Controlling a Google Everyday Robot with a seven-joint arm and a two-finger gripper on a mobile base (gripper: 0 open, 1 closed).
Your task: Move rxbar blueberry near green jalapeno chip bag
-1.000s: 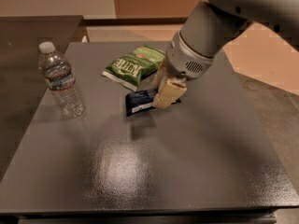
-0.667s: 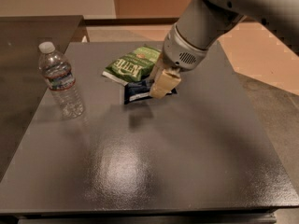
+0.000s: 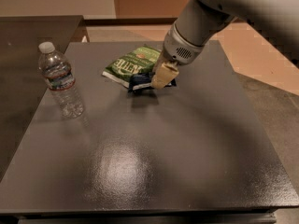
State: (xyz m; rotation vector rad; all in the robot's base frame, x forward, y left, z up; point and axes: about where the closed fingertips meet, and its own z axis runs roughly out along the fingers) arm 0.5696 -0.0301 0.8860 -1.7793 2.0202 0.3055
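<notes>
The green jalapeno chip bag lies flat at the back middle of the dark table, white lettering up. The rxbar blueberry, a small dark navy bar, sits right against the bag's front edge, lifted slightly above the table with its shadow beneath. My gripper comes in from the upper right and is opening at the bar's right end; a beige finger covers that part of the bar.
A clear plastic water bottle with a white cap stands upright at the left of the table. A second dark table adjoins at the far left. Tan floor lies beyond the right edge.
My gripper has carried the bar back and left, from the table's middle to the front edge of the green bag. The bottle and the bag have not moved.
</notes>
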